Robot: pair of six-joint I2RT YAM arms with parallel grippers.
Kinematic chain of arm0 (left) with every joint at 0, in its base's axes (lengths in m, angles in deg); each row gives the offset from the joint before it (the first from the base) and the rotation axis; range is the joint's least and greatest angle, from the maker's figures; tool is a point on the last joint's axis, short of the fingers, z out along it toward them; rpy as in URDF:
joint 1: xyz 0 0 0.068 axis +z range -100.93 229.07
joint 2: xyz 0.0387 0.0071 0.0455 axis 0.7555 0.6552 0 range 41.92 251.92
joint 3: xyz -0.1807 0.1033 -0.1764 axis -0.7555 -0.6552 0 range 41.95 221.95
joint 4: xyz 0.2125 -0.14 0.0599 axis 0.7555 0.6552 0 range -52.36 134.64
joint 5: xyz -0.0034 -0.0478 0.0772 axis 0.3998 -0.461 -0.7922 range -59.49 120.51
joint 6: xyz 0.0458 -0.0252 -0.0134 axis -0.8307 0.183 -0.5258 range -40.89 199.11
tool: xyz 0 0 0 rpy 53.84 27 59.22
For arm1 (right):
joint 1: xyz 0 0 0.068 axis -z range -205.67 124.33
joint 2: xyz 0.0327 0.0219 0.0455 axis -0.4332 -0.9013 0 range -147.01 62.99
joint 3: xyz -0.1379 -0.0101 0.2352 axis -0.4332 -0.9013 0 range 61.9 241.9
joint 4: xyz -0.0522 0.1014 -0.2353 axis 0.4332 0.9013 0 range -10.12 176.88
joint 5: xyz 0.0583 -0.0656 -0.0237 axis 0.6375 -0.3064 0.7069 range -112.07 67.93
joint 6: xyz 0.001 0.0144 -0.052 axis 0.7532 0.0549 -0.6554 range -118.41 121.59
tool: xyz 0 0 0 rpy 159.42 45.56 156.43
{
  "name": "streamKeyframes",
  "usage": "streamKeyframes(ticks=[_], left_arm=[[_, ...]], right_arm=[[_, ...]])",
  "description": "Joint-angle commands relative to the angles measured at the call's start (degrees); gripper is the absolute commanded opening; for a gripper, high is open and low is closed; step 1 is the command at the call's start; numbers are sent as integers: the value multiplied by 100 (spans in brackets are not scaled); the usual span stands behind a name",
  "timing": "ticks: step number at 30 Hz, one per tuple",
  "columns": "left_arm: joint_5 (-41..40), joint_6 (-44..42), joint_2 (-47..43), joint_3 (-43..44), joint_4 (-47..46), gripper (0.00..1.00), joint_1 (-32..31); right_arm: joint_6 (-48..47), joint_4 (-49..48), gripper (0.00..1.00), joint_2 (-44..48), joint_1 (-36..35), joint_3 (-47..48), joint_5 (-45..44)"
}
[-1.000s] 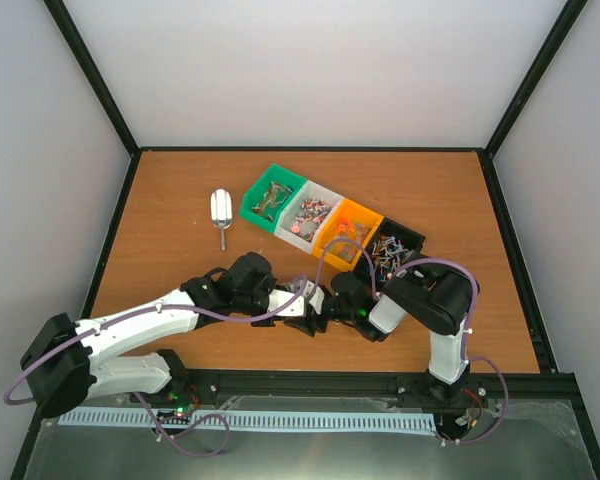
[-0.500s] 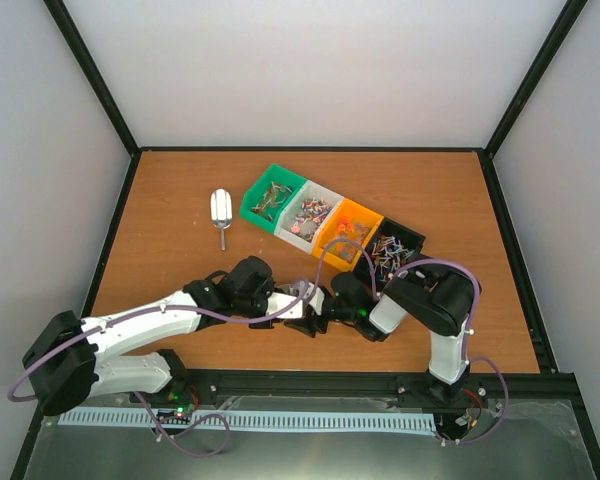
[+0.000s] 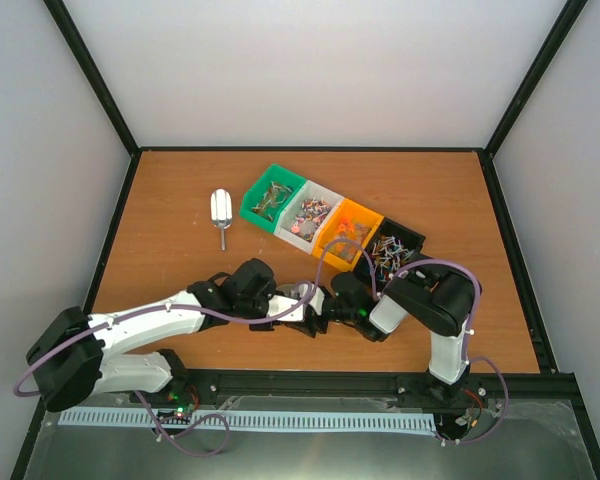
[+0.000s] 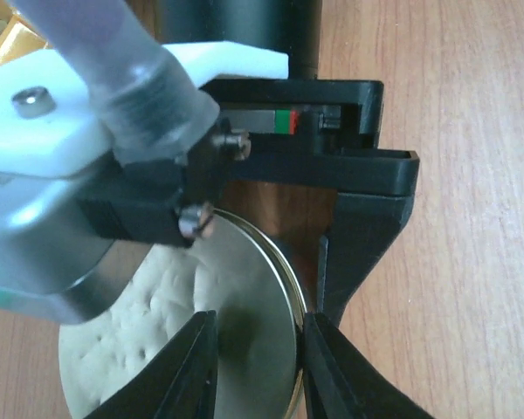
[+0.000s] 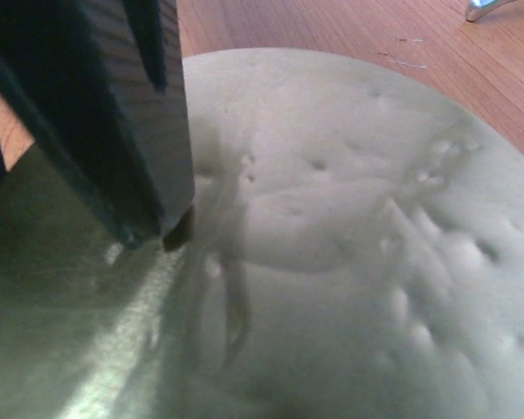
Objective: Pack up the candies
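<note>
The candies lie in four bins at the table's middle: brownish-gold in the green bin [image 3: 272, 197], pink-red in the white bin [image 3: 308, 217], orange-mixed in the orange bin [image 3: 346, 232], multicoloured sticks in the black bin [image 3: 390, 248]. Both grippers meet near the front edge on a round metal tin [image 4: 244, 288] with a gold rim and a pale dimpled face [image 5: 358, 244]. My left gripper [image 4: 258, 367] is partly open at the tin's edge. My right gripper [image 3: 320, 318] grips it from the opposite side, one black finger [image 4: 362, 236] showing; the tin is hidden in the top view.
A metal scoop [image 3: 220, 212] lies left of the green bin, handle toward me. The bins form a diagonal row behind the grippers. Black frame rails border the table.
My left gripper has moved slightly down at the tin by the right gripper. The right arm, the bins and the scoop have not moved.
</note>
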Motion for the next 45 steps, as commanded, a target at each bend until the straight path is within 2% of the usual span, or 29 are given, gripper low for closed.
streamKeyframes(ticks=[1, 10, 20, 23, 26, 33, 39, 43, 45], left_arm=[[-324, -206, 225, 82, -167, 28, 1], [-419, -497, -159, -167, 105, 24, 336], [-832, -1111, -392, -434, 34, 22, 1161], [-691, -1003, -516, -356, 278, 22, 1382], [-190, -1014, -845, -136, 776, 22, 1468], [777, -1429, -1548, 47, 1596, 30, 1420], [726, -789, -1244, 54, 1153, 34, 683], [506, -312, -861, 201, 661, 45, 235], [357, -132, -694, 248, 453, 47, 72]], right_arm=[[-153, 399, 55, 43, -71, -111, 34], [-274, 457, 49, 10, -71, -103, 162], [-346, 501, 47, 62, -74, -182, 211], [-310, 510, 47, 63, -71, -176, 196], [-211, 525, 47, 71, -71, -135, 152], [-111, 565, 47, 0, -70, -37, 94], [-136, 582, 46, 9, -67, -25, 61], [-141, 610, 46, 30, -62, -28, 66], [-140, 619, 46, 37, -68, -23, 86]])
